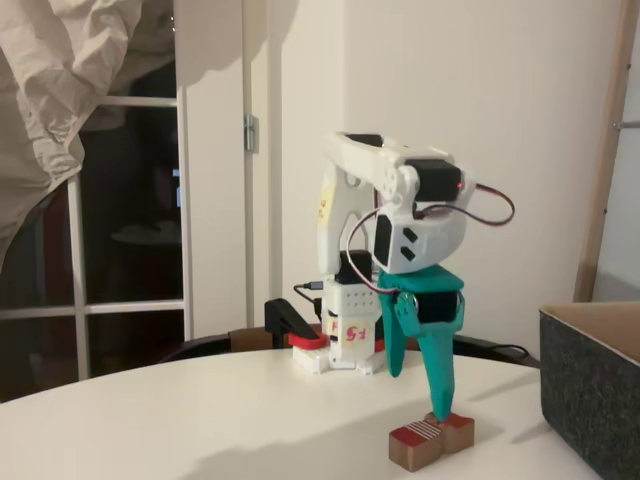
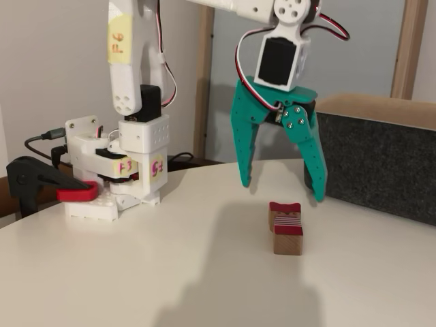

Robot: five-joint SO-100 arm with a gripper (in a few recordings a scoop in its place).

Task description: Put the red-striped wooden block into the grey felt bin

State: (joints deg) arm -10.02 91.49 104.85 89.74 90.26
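Wooden block (image 2: 287, 227) lies on the table (image 2: 136, 272), nearest: light, stiff, smooth, best pinched across its long flat sides. Just above and behind it the gripper (image 2: 281, 191) hangs spread wide, holding nothing. Bin (image 2: 381, 163) stands behind.

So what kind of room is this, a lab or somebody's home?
Probably a home: a round white table, a dark glass-paned door, and a dark-grey felt bin like household storage.
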